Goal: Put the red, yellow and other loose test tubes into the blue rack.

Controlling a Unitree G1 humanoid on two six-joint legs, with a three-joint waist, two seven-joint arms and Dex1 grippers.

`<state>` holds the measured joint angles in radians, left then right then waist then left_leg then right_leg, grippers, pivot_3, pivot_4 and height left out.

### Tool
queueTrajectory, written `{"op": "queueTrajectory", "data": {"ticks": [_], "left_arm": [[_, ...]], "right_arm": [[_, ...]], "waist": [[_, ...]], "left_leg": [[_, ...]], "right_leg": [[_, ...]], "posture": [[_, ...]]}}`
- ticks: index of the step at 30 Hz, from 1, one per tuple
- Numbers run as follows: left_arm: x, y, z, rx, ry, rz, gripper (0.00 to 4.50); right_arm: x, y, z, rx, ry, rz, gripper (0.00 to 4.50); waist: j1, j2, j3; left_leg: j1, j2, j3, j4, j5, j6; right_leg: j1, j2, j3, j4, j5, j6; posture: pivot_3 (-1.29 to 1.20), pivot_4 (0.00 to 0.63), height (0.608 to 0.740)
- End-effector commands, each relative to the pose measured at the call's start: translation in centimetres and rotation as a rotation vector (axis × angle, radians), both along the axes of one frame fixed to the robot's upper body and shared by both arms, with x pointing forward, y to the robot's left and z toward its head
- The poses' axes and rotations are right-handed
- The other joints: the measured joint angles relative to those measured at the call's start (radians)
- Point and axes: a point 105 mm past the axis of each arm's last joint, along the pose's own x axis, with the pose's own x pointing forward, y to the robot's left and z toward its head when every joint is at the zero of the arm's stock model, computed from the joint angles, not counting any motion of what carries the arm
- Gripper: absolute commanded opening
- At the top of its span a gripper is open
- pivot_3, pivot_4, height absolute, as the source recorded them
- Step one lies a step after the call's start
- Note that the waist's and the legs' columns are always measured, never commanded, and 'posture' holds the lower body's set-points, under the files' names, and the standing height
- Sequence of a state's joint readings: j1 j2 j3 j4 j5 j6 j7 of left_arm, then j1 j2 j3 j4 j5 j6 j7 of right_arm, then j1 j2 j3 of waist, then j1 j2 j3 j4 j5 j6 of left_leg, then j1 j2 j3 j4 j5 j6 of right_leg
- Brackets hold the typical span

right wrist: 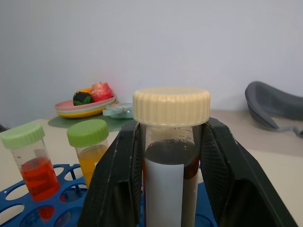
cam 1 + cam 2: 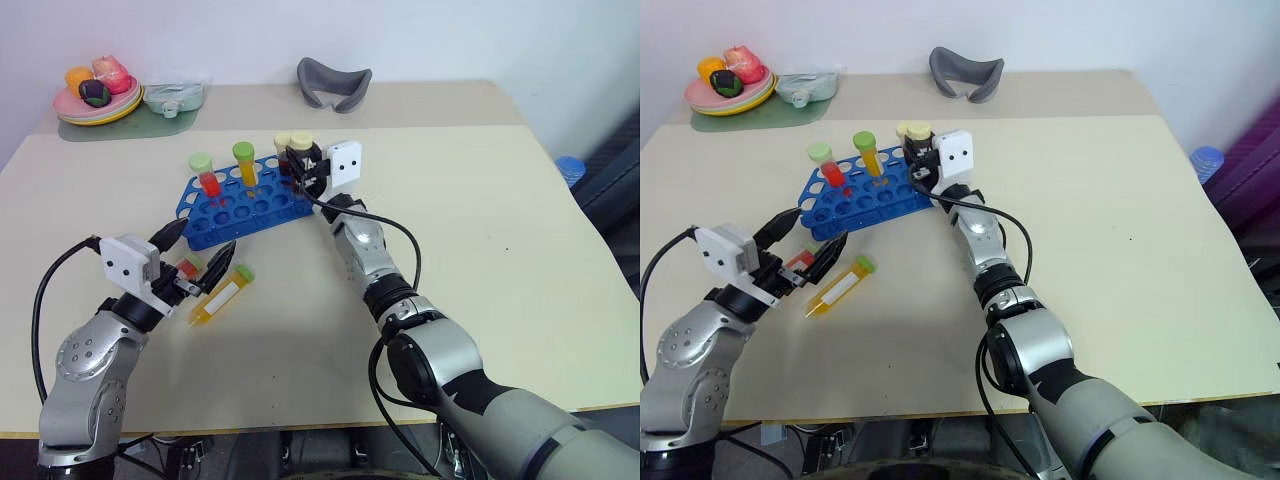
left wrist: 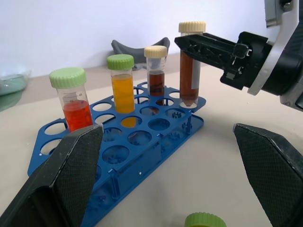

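The blue rack [image 2: 262, 206] stands at mid-table. In it are a red tube [image 2: 206, 174] and a yellow tube [image 2: 245, 163], both green-capped, and a brown cream-capped tube [image 2: 283, 146]. My right gripper [image 2: 303, 166] is shut on a second brown cream-capped tube [image 3: 191, 61], held upright with its tip at a corner hole of the rack. My left gripper [image 2: 195, 252] hangs open nearer to me, over a small red tube [image 2: 189, 267] lying on the table. Beside it lies a loose yellow tube [image 2: 221, 296] with a green cap.
A plate of toy fruit [image 2: 95, 100] and a pale green bag [image 2: 175, 97] sit at the far left corner. A grey curved object [image 2: 333, 85] lies at the far edge. A blue item [image 2: 570, 168] is off the table's right side.
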<state>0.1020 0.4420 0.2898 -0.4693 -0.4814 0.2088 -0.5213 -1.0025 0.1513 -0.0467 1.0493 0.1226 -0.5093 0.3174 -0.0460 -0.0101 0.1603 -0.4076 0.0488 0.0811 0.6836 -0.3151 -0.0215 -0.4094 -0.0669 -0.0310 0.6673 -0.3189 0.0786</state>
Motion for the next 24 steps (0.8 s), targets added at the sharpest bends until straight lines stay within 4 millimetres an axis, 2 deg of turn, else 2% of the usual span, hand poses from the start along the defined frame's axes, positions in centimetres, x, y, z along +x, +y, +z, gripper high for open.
{"op": "queueTrajectory", "data": {"ticks": [1, 2, 6, 12, 16, 19, 24], "left_arm": [[-0.2, 0.1, 0.5, 0.002, -0.031, 0.0, 4.5], [-0.2, 0.1, 0.5, 0.002, -0.031, 0.0, 4.5], [-0.2, 0.1, 0.4, 0.001, -0.031, -0.002, 4.5], [-0.1, 0.1, 0.2, 0.003, -0.028, -0.002, 4.5], [-0.3, 0.0, 0.2, 0.023, 0.001, -0.019, 4.5], [-0.5, -0.1, 0.5, 0.064, 0.025, -0.033, 4.5], [0.1, -0.6, 2.0, 0.167, 0.076, -0.043, 4.5]], "right_arm": [[-0.8, 1.0, 1.3, 0.018, -0.06, 0.065, 2.2], [-0.9, 1.0, 1.2, 0.022, -0.056, 0.072, 2.5], [-0.7, 0.8, 1.2, 0.024, -0.05, 0.064, 4.45], [-0.9, 0.0, 3.0, 0.069, -0.111, 0.055, 4.45], [-1.5, -2.0, 5.5, 0.128, -0.187, 0.056, 4.45], [-2.4, -3.7, 6.6, 0.136, -0.222, 0.072, 4.45], [-4.5, -7.0, 6.0, -0.001, -0.202, 0.158, 4.45]], "waist": [[0.0, 0.0, 0.0], [0.0, 0.0, 0.0], [0.0, 0.0, 0.0], [0.0, 0.0, 0.0], [0.002, 0.0, 0.0], [0.004, 0.0, 0.0], [0.009, 0.0, 0.0]], "left_leg": [[0.0, 0.0, 0.0, 0.0, 0.0, 0.0], [0.0, 0.0, 0.0, 0.0, 0.0, 0.0], [0.0, 0.0, 0.0, 0.0, 0.0, 0.0], [0.0, 0.0, 0.0, 0.0, 0.0, 0.0], [0.0, 0.0, 0.0, 0.0, 0.0, 0.0], [0.0, 0.0, -0.001, 0.0, 0.0, 0.0], [0.0, 0.0, -0.002, 0.001, 0.0, 0.0]], "right_leg": [[0.0, 0.0, 0.0, 0.0, 0.0, 0.0], [0.0, 0.0, 0.0, 0.0, 0.0, 0.0], [0.0, 0.0, 0.0, 0.0, 0.0, 0.0], [0.0, 0.0, 0.0, 0.0, 0.0, 0.0], [0.0, 0.0, 0.0, 0.001, 0.0, 0.0], [0.0, 0.0, 0.0, 0.001, 0.0, 0.0], [0.001, 0.0, 0.0, 0.001, 0.0, 0.0]], "posture": [[0.0, 0.15, 0.735], [0.0, 0.15, 0.735], [0.0, 0.15, 0.735], [0.0, 0.15, 0.735], [0.0, 0.15, 0.735], [0.0, 0.15, 0.735], [0.0, 0.15, 0.735]]}}
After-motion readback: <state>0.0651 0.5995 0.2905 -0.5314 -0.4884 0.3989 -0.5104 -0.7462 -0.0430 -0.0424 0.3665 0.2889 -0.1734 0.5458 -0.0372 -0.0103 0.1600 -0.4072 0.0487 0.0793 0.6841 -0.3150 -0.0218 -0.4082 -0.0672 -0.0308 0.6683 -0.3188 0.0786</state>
